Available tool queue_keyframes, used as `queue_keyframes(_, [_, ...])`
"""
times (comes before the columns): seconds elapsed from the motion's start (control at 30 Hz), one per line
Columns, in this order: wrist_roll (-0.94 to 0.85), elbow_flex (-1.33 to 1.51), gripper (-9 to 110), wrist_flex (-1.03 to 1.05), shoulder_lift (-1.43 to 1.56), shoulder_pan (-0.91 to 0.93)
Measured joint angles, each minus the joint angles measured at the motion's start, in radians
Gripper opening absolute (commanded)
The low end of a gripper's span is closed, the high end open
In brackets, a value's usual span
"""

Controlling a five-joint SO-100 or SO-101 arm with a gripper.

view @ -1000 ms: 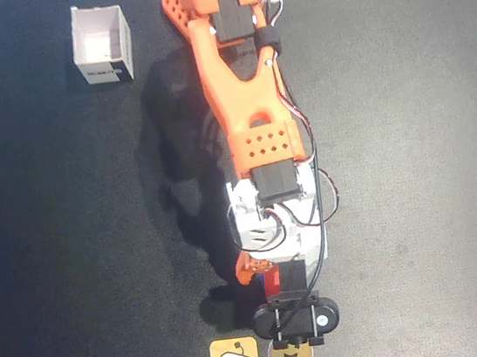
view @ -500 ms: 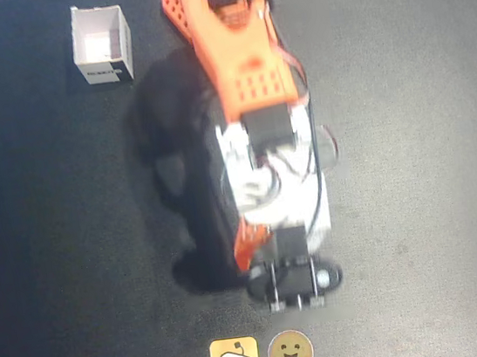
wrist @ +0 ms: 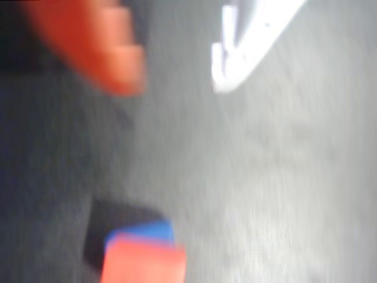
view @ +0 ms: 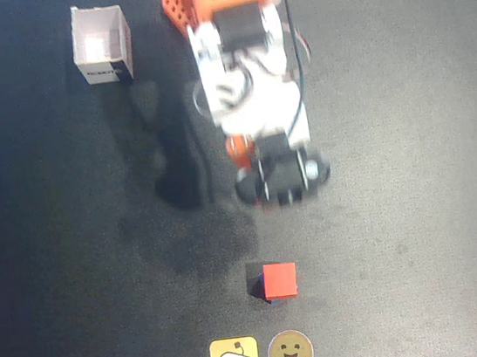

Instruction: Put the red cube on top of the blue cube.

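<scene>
Your red cube [view: 280,279] sits atop the blue cube [wrist: 141,231], stack apparently done; gripper [wrist: 177,71] well apart, jaws released, holding nothing.

Dark speckled tabletop [view: 418,208], evenly lit, with soft shadows.

Red cube [view: 280,279], seemingly blue cube [wrist: 143,230]

Wrist view smeared with blur, red cube [wrist: 143,265] cut off by bottom edge, blue cube [wrist: 141,231] mostly hidden beneath it, overhead view showing only a blue sliver [view: 259,287], end effector [wrist: 177,65] fingers soft and cropped at top.
</scene>
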Motion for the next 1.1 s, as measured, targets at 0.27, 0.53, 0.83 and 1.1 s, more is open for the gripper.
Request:
queue_keyframes(0.27, [-0.081, 0.268, 0, 0.000, 0.301, -0.018])
queue_keyframes(0.53, [-0.120, 0.471, 0, 0.035, 0.545, -0.035])
queue_keyframes(0.83, [-0.051, 0.650, 0, 0.161, 0.851, -0.040])
queue_keyframes(1.1, [0.044, 0.710, 0, 0.215, 0.965, -0.061])
